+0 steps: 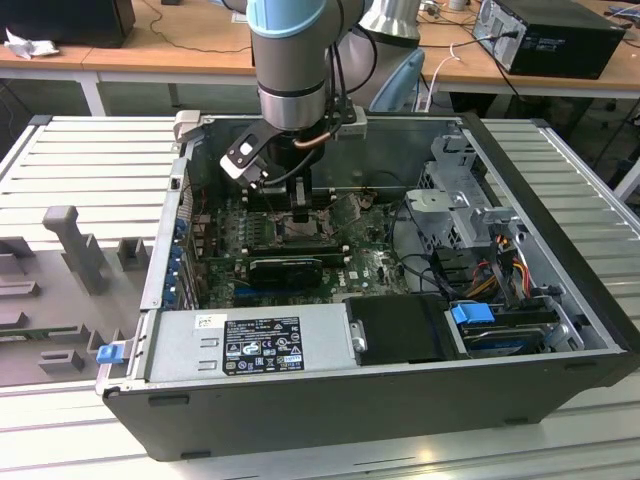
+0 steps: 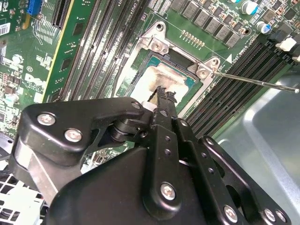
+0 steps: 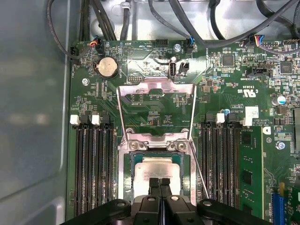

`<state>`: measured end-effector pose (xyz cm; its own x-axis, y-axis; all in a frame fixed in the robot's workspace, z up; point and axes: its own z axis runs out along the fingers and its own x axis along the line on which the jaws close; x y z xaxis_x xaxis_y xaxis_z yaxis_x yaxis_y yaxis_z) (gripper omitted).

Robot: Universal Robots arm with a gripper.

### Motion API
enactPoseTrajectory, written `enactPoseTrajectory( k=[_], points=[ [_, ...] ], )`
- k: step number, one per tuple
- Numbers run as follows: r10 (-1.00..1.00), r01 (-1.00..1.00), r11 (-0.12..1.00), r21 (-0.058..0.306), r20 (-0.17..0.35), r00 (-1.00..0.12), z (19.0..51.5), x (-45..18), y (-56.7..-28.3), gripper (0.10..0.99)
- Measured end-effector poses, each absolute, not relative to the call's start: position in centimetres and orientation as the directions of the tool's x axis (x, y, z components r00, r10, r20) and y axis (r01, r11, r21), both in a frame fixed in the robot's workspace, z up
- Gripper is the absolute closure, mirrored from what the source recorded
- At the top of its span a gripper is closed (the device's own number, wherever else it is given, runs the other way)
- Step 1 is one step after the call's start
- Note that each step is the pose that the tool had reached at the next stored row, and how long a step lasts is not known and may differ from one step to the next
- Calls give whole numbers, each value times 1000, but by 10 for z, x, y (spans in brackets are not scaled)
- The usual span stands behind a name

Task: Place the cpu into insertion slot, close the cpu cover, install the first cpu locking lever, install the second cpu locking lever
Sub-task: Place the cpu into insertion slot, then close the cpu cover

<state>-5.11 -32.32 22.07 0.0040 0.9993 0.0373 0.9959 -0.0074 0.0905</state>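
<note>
Fingertips of the gripper point(image 3: 160, 182) are pressed together with nothing between them, over the cpu point(image 3: 157, 165). The cpu lies flat in the insertion slot point(image 3: 126, 178), toward the far side of the case point(image 1: 400, 400). The cpu cover point(image 3: 157, 89) stands swung open. The chip looks light, rigid and slick-topped, and probably fragile underneath, so its side edges seem the safest hold.

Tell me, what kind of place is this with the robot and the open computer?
Probably a robotics lab or workshop. An opened computer case lies on a slatted metal table, a robot arm reaches down into it, and wooden desks with cables and another computer stand behind.
</note>
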Motion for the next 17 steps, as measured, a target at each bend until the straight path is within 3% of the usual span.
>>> enactPoseTrajectory(
  k=[17],
  points=[
    [999, 996, -8, 91, 37, 5, 228, -51, -323, 980]
  ],
)
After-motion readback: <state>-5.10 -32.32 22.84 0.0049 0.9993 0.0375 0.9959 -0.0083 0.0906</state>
